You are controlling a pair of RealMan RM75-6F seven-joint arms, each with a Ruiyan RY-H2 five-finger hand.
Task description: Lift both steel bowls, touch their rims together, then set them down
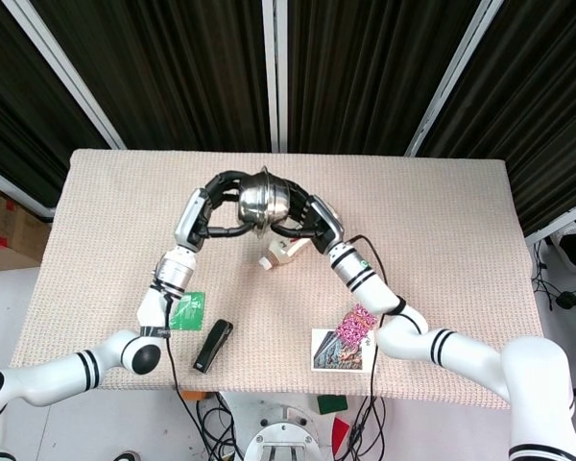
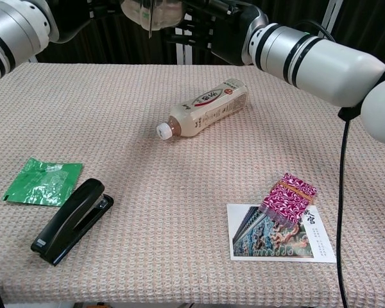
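Two steel bowls are held high above the table's middle with their rims pressed together. My left hand [image 1: 219, 207] grips the left bowl [image 1: 251, 201] from its outer side. My right hand [image 1: 304, 215] grips the right bowl [image 1: 276, 200] in the same way. In the chest view the joined pair sits at the top edge: left bowl [image 2: 137, 10], right bowl [image 2: 166, 9], with the left hand [image 2: 97, 9] and the right hand [image 2: 208, 20] on either side, partly cut off by the frame.
A plastic bottle [image 2: 205, 107] lies on its side under the bowls. A green packet [image 2: 43, 181] and a black stapler [image 2: 72, 220] lie front left. A postcard [image 2: 280, 233] with a purple box [image 2: 288, 194] on it lies front right.
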